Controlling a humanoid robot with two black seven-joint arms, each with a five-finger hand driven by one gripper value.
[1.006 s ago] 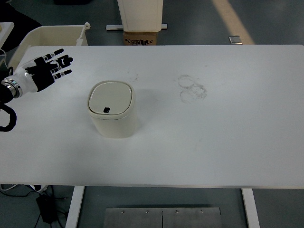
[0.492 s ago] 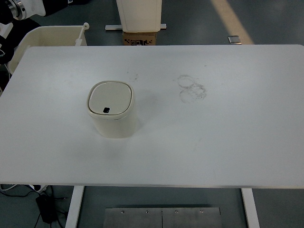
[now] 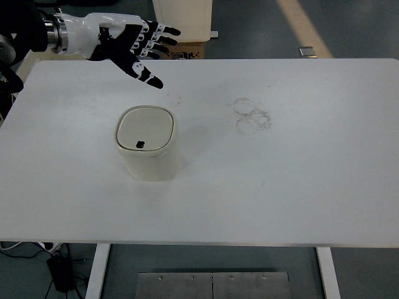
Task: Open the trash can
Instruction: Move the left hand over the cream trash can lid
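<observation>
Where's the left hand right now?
Top view, upper left: the left hand hovers open over the table's far edge, beyond the closed trash can, not touching it.

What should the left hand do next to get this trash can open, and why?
Probably bring the left hand down toward the trash can: its fingers are spread, it holds nothing, it hovers beyond the can near the table's far edge, and the lid is shut.

Cream trash can, white table

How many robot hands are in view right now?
1. The left hand hovers open over the table's far-left edge, beyond the trash can. The right is out of view.
</observation>
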